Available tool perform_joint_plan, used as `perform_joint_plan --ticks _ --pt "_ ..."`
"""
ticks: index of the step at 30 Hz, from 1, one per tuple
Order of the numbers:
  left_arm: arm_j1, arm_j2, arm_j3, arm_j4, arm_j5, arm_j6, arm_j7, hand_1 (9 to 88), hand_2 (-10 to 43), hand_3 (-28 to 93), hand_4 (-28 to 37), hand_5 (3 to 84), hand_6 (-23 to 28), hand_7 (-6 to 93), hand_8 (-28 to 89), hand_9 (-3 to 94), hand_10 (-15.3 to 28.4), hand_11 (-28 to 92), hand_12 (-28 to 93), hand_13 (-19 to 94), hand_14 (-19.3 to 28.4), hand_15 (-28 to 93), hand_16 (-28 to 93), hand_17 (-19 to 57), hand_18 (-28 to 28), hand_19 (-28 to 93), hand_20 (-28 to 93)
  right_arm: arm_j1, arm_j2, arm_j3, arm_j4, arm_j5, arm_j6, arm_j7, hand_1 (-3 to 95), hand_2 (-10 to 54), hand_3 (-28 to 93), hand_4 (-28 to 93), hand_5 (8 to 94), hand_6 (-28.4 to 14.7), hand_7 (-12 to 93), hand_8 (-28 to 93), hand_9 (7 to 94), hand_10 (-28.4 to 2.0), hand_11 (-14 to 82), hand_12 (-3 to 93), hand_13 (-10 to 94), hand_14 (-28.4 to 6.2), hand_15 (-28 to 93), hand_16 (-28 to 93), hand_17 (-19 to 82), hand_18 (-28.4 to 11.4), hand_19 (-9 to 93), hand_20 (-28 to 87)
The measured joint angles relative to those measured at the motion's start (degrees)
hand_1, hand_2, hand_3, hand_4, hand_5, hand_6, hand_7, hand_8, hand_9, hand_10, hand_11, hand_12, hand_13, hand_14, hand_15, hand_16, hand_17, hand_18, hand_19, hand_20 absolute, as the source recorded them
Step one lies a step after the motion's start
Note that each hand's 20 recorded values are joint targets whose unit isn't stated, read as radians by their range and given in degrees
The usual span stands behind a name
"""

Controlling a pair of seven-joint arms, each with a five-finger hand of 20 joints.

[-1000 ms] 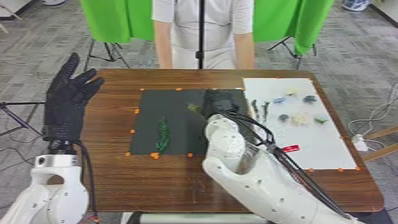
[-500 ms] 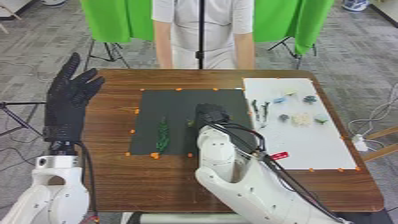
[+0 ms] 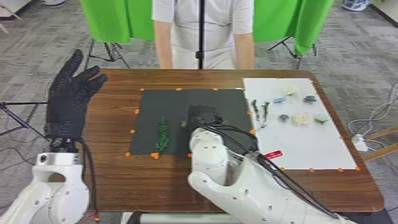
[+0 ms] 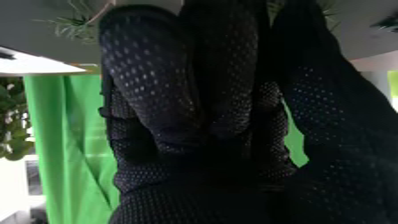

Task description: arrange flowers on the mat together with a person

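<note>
Sprig (image 4: pixel 78 21) in right fingers (image 3: pixel 204 112) (over mat (image 3: pixel 169 103))

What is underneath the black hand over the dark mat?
Dark mat surrounds the right hand, and thin green leaves show beyond it. Whatever lies directly beneath is covered, so I can't tell whether the hand holds those leaves.

Green cloth (image 3: pixel 298 25) hangs beyond the far edge of the brown tabletop (image 3: pixel 115 185), with a slim black pole (image 3: pixel 201 40) upright there. Small orange marks (image 3: pixel 179 89) dot the tabletop. Beyond its right edge, white cables (image 3: pixel 384 106) trail over the grey floor (image 3: pixel 355 62).
</note>
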Motion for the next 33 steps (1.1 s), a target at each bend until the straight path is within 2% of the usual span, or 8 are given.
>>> perform_joint_plan --ticks 6,9,20,24,33 --pt "-0.3 1.75 0.62 -0.15 -0.03 1.03 0.12 22.9 8.0 73 -23.3 26.8 3.7 10.6 -8 31.0 17.3 17 13 24 23.7 37 -3 -8.9 25.6 52 3 0.8 -0.2 -1.4 -1.1 0.6 0.0 0.0 50.0 -4.6 60 -23 91.7 -1.3 15 -1 93.7 -9.9 42.0 14.1 94 -8.2 53 18 47 -21.1 93 -9" --pt "-0.4 2.18 0.70 -0.26 -0.05 1.39 0.22 22.9 8.1 73 -23.3 27.0 3.8 10.5 -8 31.1 17.3 17 13 24 23.7 38 -3 -8.8 25.6 53 3 1.0 -0.5 -1.8 -1.4 0.6 -0.1 -0.4 49.6 -4.4 60 -23 91.6 -1.4 15 -1 93.7 -9.8 42.1 14.0 94 -8.0 53 18 47 -21.0 93 -10" --pt "-0.9 1.54 0.53 -0.27 0.18 1.35 0.09 22.7 8.1 74 -22.2 26.6 3.5 11.0 -8 30.6 16.7 17 13 23 22.6 35 -3 -9.0 25.1 52 3 1.1 -1.3 -2.1 -1.4 1.6 -2.9 -0.1 47.5 -4.7 60 -22 91.0 -2.0 14 -3 93.7 -10.0 41.8 13.9 94 -8.2 53 18 47 -21.2 93 -12" --pt "-1.0 1.39 0.46 -0.27 0.37 1.32 0.04 23.2 8.2 74 -22.1 27.0 3.7 10.9 -9 31.0 17.1 17 13 24 23.3 36 -3 -8.8 25.4 52 3 1.1 -1.4 -2.1 -1.4 2.3 -3.8 0.1 44.2 -5.1 60 -21 88.9 -2.5 13 -12 93.7 -9.7 42.5 13.3 94 -8.0 54 16 48 -21.0 93 -14" --pt "-0.9 1.40 0.42 -0.33 0.34 1.36 -0.02 24.3 8.6 73 -22.0 28.6 5.0 8.4 -8 32.9 18.7 17 11 26 25.3 39 -4 -7.7 26.9 54 3 1.0 -1.3 -2.5 -2.8 2.6 -3.8 0.1 42.6 -4.8 50 -19 80.2 -2.8 13 -13 93.7 -9.3 42.7 12.4 94 -6.6 56 14 51 -20.0 91 -18"
